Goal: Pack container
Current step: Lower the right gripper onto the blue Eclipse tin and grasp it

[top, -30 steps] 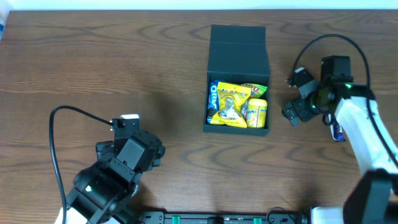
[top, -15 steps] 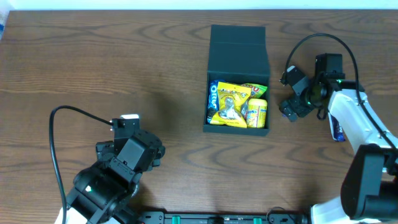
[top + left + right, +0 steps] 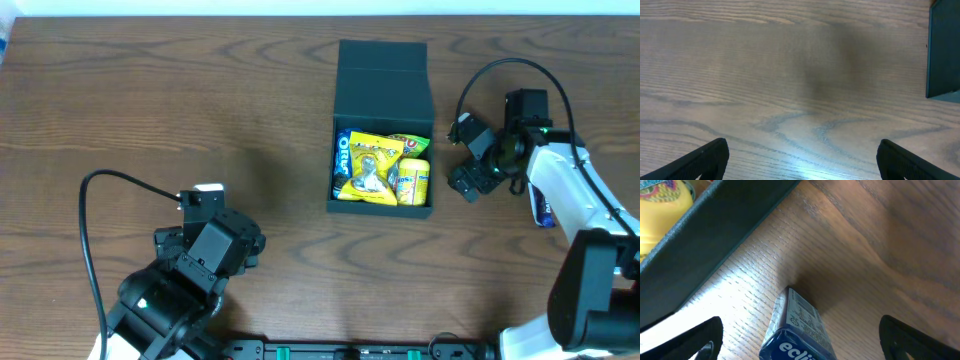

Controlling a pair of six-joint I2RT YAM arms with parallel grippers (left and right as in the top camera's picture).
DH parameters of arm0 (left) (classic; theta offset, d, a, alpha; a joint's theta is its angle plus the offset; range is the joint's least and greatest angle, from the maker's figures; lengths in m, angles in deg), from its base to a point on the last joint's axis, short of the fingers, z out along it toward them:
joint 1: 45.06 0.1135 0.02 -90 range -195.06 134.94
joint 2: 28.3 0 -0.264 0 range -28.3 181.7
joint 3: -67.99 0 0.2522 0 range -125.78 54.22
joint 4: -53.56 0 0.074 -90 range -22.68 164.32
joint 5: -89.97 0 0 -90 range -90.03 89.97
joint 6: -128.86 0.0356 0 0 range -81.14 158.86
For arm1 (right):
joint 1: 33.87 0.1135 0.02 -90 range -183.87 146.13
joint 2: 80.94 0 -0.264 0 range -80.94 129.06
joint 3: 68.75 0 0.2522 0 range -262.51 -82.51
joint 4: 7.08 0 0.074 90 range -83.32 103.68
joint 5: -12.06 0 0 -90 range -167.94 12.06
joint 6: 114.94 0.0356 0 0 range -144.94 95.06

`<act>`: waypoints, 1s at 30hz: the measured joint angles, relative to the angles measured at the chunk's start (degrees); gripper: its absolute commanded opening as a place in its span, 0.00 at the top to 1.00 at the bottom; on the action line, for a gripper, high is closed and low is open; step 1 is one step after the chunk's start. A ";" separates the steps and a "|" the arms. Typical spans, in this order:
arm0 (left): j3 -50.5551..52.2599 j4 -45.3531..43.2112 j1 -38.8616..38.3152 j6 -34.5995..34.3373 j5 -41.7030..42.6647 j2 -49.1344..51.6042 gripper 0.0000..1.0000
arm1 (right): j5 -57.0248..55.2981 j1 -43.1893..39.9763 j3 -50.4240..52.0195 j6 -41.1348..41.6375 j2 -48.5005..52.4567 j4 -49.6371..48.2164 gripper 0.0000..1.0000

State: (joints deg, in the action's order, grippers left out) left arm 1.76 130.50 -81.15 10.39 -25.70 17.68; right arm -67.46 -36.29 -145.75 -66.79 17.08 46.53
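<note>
Right claw (image 3: 463,156) is spread wide with nothing gripped, at 3 o'clock of the container (image 3: 382,78). A blue packet (image 3: 797,330) is seen on the table (image 3: 200,120) between its fingers, untouched. Left claw (image 3: 802,156) is released too, empty, at 8 o'clock. Risk: the packet lies skewed, so an off-centre pinch could twist or skid it, and the near container wall could be clipped. Container is set right of table centre, lid flap laid back at 12 o'clock. Inside are an Oreo packet (image 3: 342,158), yellow snack bag (image 3: 370,168) and small yellow tub (image 3: 413,182). It is nearly filled, so the lid may be blocked.
</note>
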 measured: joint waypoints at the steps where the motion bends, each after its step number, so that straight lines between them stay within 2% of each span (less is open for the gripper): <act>1: 0.00 0.00 0.00 0.00 0.00 0.00 0.05 | 0.00 -0.02 0.00 -0.22 0.00 0.00 0.16; 3: 0.00 0.00 0.00 0.00 0.00 0.00 0.05 | -0.02 -0.02 0.02 -0.87 0.00 0.02 0.27; 15: 0.00 0.00 0.00 0.00 0.02 0.00 0.04 | -2.45 -0.04 3.43 -1.60 0.02 -0.81 0.27; 23: 0.00 0.00 0.00 0.00 0.00 0.00 0.04 | -3.02 -0.04 3.65 -2.36 0.02 -1.95 0.48; 30: 0.00 -0.02 0.00 0.00 0.00 0.00 0.05 | -3.13 -0.04 3.65 -2.36 0.02 -1.97 0.57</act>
State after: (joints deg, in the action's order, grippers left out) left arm 1.76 130.48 -81.15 10.39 -25.70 17.68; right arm -70.58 -36.33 -142.10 -69.15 17.10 44.57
